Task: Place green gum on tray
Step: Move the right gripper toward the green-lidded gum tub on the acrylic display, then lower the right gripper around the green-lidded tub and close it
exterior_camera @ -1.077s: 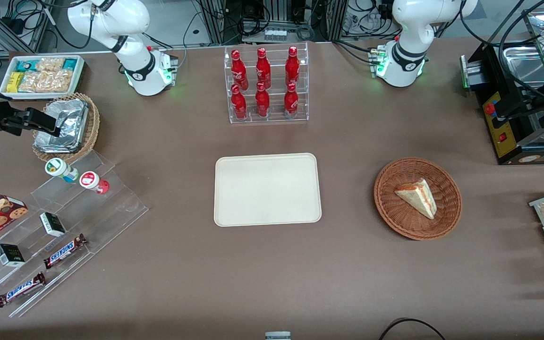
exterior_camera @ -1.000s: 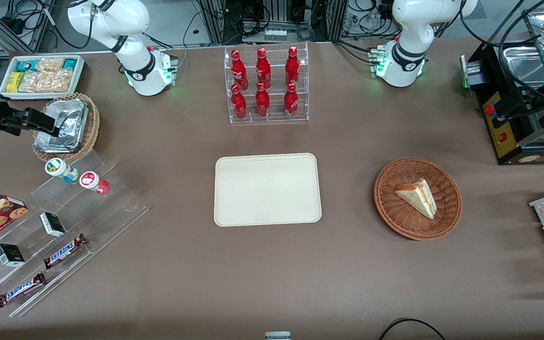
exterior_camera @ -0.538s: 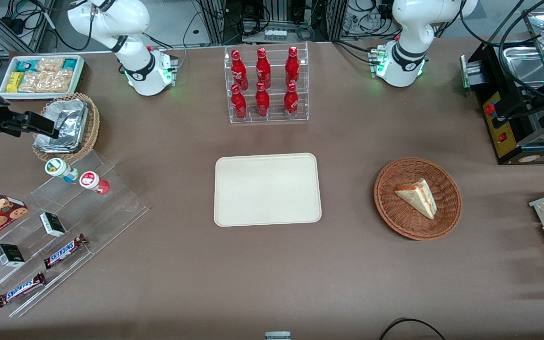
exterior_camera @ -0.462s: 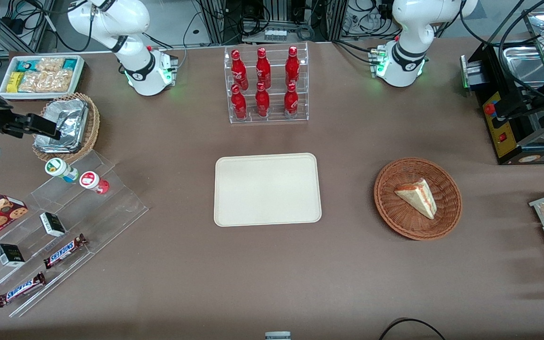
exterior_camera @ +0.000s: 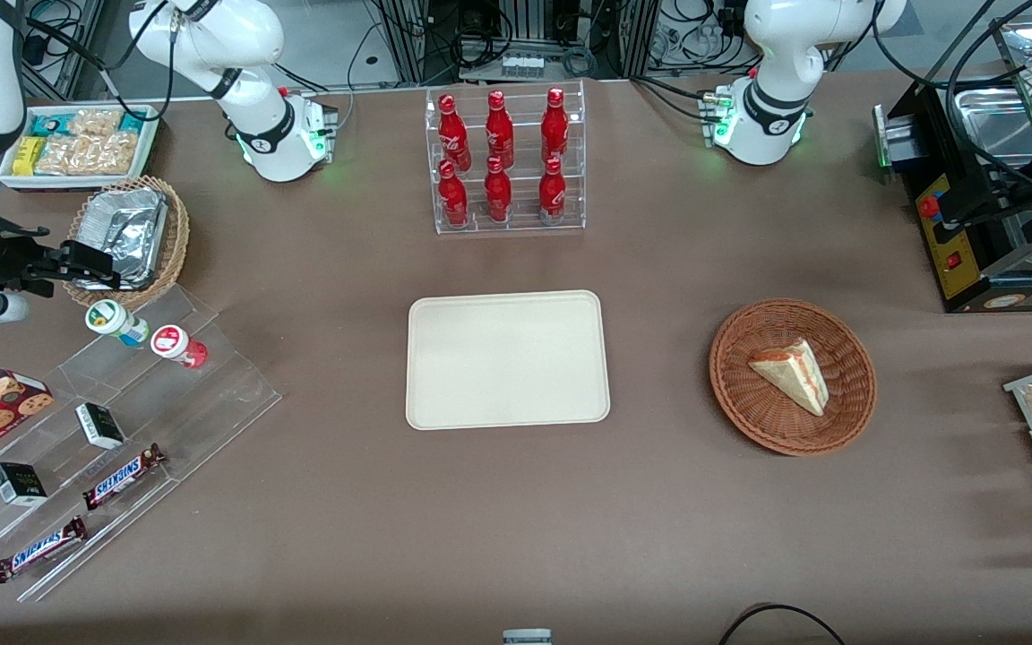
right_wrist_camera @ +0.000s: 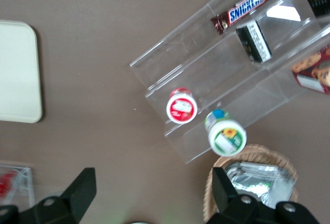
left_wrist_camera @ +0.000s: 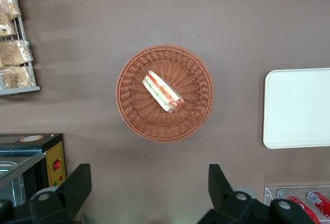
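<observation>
The green gum (exterior_camera: 116, 322) stands upright on the top step of a clear acrylic stand (exterior_camera: 167, 394), just beside a red-lidded bottle (exterior_camera: 177, 345). The end effector (exterior_camera: 86, 262) hovers above and near it, fingers spread and holding nothing. The tray (exterior_camera: 507, 359) lies bare mid-bench, well apart.

Six red bottles (exterior_camera: 498, 161) stand in a clear rack. A sandwich wedge (exterior_camera: 791, 374) lies in a wicker basket (exterior_camera: 847, 421) on the counter (exterior_camera: 346, 502). Snickers bars (exterior_camera: 122, 477) rest on clear stepped shelves.
</observation>
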